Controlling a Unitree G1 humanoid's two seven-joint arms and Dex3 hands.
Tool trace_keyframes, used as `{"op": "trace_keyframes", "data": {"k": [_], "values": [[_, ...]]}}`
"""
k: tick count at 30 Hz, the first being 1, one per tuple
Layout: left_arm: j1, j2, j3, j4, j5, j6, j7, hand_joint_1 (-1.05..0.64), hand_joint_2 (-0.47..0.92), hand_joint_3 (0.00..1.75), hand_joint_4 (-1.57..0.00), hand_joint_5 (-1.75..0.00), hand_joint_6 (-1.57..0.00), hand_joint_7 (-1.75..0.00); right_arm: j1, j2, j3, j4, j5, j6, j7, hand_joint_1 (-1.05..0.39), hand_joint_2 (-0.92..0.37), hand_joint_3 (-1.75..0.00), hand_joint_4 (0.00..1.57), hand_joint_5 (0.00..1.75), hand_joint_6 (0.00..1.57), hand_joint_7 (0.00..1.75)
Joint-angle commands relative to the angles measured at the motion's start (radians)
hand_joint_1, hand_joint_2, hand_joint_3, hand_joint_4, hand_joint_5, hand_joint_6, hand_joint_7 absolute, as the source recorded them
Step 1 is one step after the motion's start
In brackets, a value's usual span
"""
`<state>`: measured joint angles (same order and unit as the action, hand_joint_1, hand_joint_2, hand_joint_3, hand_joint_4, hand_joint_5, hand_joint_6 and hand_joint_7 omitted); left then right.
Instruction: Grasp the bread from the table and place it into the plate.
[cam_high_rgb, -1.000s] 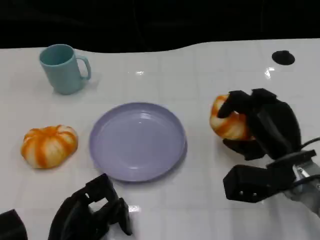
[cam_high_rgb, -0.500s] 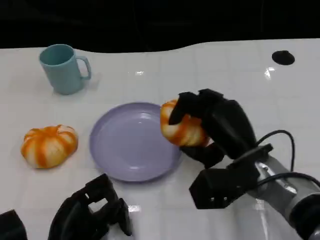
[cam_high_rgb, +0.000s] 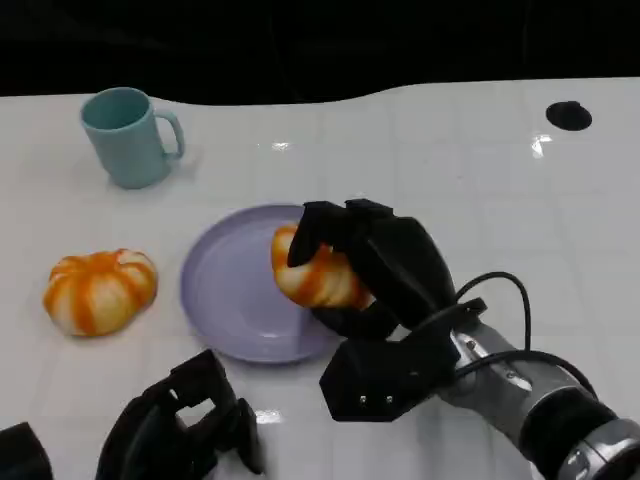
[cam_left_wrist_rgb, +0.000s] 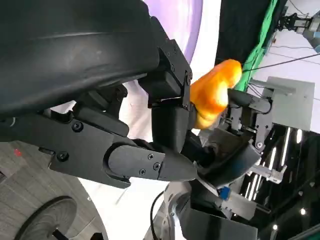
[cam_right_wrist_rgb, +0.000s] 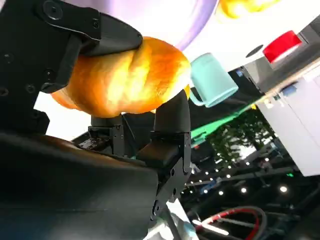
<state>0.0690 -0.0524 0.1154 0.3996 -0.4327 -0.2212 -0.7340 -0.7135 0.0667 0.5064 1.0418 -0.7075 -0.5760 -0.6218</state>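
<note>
My right hand (cam_high_rgb: 375, 265) grips an orange-and-white striped bread roll (cam_high_rgb: 312, 272) and holds it over the right part of the lavender plate (cam_high_rgb: 225, 290). In the right wrist view the same bread (cam_right_wrist_rgb: 120, 80) sits between my black fingers (cam_right_wrist_rgb: 170, 120), with the plate's rim (cam_right_wrist_rgb: 200, 22) beyond it. A second striped bread (cam_high_rgb: 98, 290) lies on the table left of the plate. My left hand (cam_high_rgb: 185, 425) rests low at the near edge with fingers curled, holding nothing. The left wrist view catches the held bread (cam_left_wrist_rgb: 215, 92) past my left hand (cam_left_wrist_rgb: 125, 125).
A teal mug (cam_high_rgb: 128, 135) stands at the back left of the white table (cam_high_rgb: 450, 170). A small black round hole (cam_high_rgb: 568, 115) marks the table's far right. The dark edge of the table runs along the back.
My right hand has carried the bread leftward from the table's right side to above the plate. The left hand, the other bread and the mug have stayed put.
</note>
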Motion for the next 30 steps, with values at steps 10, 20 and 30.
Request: {"op": "trace_keyframes", "data": {"k": [10,20,30], "values": [[0.01,0.016,0.002,-0.012,0.002,-0.001,0.004,-0.65,0.92,0.22,-0.81,-1.75,-0.7,-1.58,-0.001,-0.002,-0.064,-0.013,0.173,-0.004,0.332,-0.39,-0.86,-0.29,0.04,0.56,0.22,0.21],[0.01,0.016,0.002,-0.014,-0.003,0.003,-0.002,-0.64,0.92,0.21,-0.81,-1.75,-0.7,-1.59,0.049,-0.024,-0.075,-0.119,0.193,0.045,0.442,-0.66,-0.92,-0.27,0.0,0.05,0.01,0.03],[0.007,0.014,0.001,-0.012,0.005,-0.003,0.01,-0.64,0.92,0.23,-0.81,-1.75,-0.69,-1.59,0.122,-0.072,-0.104,-0.233,0.22,0.034,0.471,-0.66,-0.92,-0.27,0.08,0.11,0.09,0.07]]}}
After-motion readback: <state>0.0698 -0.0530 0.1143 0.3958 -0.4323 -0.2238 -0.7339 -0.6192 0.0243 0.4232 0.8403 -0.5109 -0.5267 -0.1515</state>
